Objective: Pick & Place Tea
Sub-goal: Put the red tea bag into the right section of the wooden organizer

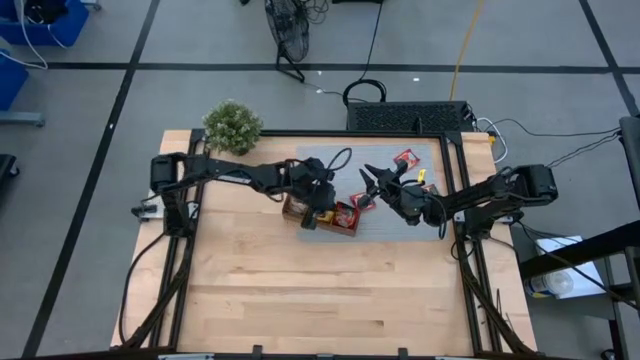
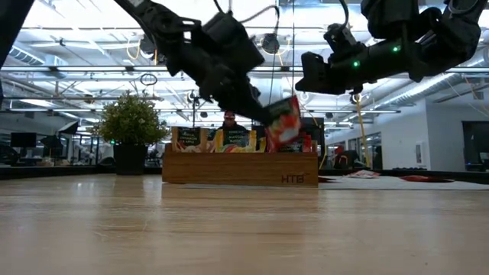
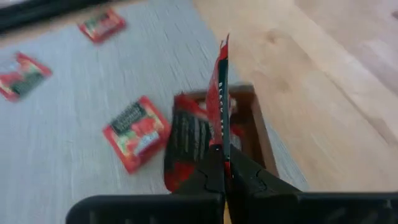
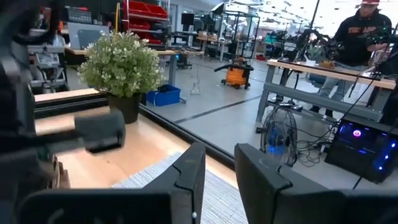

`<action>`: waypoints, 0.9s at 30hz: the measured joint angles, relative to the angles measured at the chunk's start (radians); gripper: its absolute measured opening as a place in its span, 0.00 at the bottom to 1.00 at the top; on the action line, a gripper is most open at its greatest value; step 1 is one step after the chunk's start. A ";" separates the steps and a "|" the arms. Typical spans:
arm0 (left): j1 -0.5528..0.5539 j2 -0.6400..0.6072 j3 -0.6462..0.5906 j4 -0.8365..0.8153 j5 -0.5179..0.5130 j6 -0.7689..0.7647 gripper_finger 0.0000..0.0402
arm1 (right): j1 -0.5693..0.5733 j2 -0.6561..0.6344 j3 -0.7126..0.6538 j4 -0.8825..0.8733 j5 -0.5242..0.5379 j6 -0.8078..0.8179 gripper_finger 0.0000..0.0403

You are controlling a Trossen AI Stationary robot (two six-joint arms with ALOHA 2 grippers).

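I am pinching a red tea sachet (image 3: 221, 93) upright, edge-down, in my clenched left fingers (image 3: 225, 171) directly above the wooden tray (image 3: 256, 127), right fingers (image 4: 221, 177) hanging empty, slightly parted.

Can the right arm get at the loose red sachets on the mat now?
Probably yes. The right gripper hangs open and empty above the mat, with red sachets lying loose nearby; the left gripper, shut on a sachet, is over the tray.
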 joint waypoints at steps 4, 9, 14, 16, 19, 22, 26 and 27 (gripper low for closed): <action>-0.013 0.059 0.040 -0.018 0.004 -0.001 0.00 | 0.000 0.000 0.000 -0.022 0.000 0.021 0.18; -0.031 0.108 0.048 -0.029 -0.006 -0.003 0.00 | 0.000 0.000 0.000 -0.036 0.000 0.023 0.18; -0.032 0.116 0.049 -0.042 -0.088 -0.007 0.01 | 0.000 0.000 0.000 -0.036 0.000 0.023 0.18; -0.031 0.116 0.049 -0.041 -0.137 -0.008 0.02 | 0.000 0.000 0.000 -0.036 -0.001 0.023 0.18; -0.031 0.116 0.049 -0.023 -0.158 -0.008 0.06 | 0.000 0.000 0.000 -0.038 -0.001 0.024 0.18; -0.031 0.116 0.049 -0.017 -0.158 -0.007 0.08 | 0.000 0.000 0.000 -0.043 -0.001 0.024 0.18; -0.041 0.116 0.049 -0.017 -0.158 -0.008 0.12 | 0.000 0.000 0.000 -0.044 -0.001 0.024 0.18; -0.044 0.116 0.049 -0.015 -0.159 -0.008 0.12 | 0.000 0.000 0.000 -0.046 -0.001 0.023 0.18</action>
